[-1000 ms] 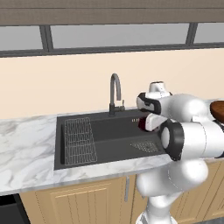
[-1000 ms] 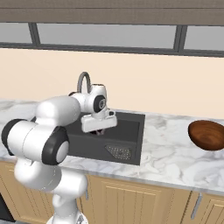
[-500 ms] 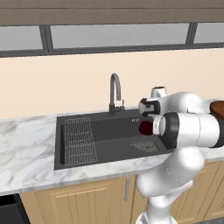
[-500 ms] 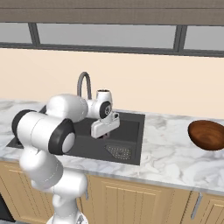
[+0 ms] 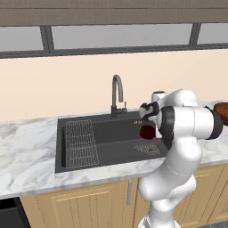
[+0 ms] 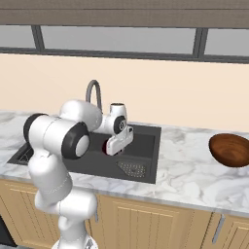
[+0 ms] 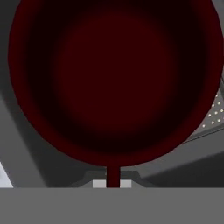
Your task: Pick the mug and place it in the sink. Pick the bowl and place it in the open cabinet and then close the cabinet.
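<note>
The mug (image 7: 113, 78) is dark red and round, seen from straight above in the hand view, its open mouth facing the camera and its dark inside plain. Its thin handle runs down between the fingers (image 7: 113, 183), which are closed tight on that handle and hold the mug up. From the left base view the mug (image 5: 147, 132) hangs below the hand, over the right part of the sink (image 5: 107, 153) and above its floor, not resting on it. In the right base view only a sliver of the mug (image 6: 104, 146) peeks out beside the white hand.

Under and just beside the mug lies the drain (image 5: 147, 148). The wire rack (image 5: 81, 143) sits at the sink's left end, well apart from the mug. The dark curved faucet (image 5: 117, 95) rises behind the basin, near the hand.

The marble surface (image 6: 189, 175) surrounds the sink. The bowl (image 6: 230, 150), wide and reddish-brown, sits on it far to the right, well apart from the sink and the arm.
</note>
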